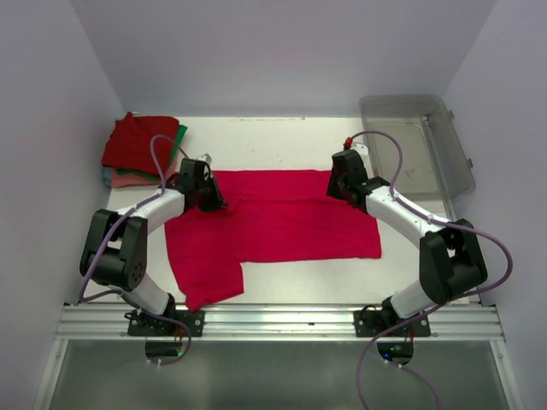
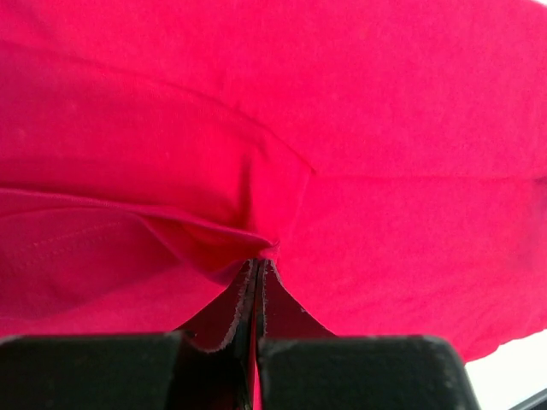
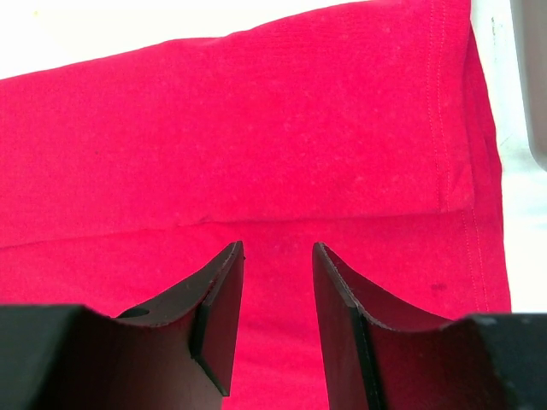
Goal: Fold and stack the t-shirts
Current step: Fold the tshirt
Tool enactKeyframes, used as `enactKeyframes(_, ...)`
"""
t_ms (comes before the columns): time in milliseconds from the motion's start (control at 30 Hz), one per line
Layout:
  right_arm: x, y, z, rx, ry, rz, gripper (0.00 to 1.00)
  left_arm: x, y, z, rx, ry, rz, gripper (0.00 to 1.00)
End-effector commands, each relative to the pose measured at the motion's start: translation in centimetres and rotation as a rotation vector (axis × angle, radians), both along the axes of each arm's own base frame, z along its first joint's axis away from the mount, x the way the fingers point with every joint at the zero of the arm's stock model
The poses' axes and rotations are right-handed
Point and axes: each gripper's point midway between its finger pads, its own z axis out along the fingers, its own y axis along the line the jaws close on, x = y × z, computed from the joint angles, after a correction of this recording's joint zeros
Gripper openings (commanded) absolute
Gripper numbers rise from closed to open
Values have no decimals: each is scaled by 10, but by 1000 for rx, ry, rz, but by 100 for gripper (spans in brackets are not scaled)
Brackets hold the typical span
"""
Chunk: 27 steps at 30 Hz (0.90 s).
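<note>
A bright crimson-pink t-shirt (image 1: 282,222) lies spread across the middle of the table, with one part hanging toward the front left. My left gripper (image 1: 219,204) sits at the shirt's upper left edge. In the left wrist view the left gripper (image 2: 259,261) is shut on a pinched ridge of the pink cloth (image 2: 385,128). My right gripper (image 1: 336,190) hovers at the shirt's upper right edge. The right wrist view shows the right gripper (image 3: 278,248) open above the cloth (image 3: 256,128), with nothing between its fingers. A stack of folded t-shirts (image 1: 137,143), dark red on top, rests at the back left.
A clear grey plastic bin (image 1: 419,145) stands at the back right, beside the right arm. The white table (image 1: 282,132) shows behind the shirt. An aluminium rail (image 1: 282,320) runs along the front edge. Walls close in on both sides.
</note>
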Motion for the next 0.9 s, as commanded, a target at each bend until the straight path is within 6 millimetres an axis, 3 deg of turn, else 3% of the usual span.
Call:
enactKeyframes(0, 8, -2, 12, -4, -52, -19, 42, -5, -8, 5, -29, -27, -1, 0)
enactKeyframes(233, 8, -4, 9, -13, -44, -18, 42, -16, -24, -5, -67, -5, -23, 0)
enactKeyframes(633, 12, -2, 7, -15, -39, -11, 42, -26, -45, 5, -127, -8, -39, 1)
enactKeyframes(867, 11, -2, 0, -26, -24, -8, 42, -30, -45, 18, -139, -26, -35, 12)
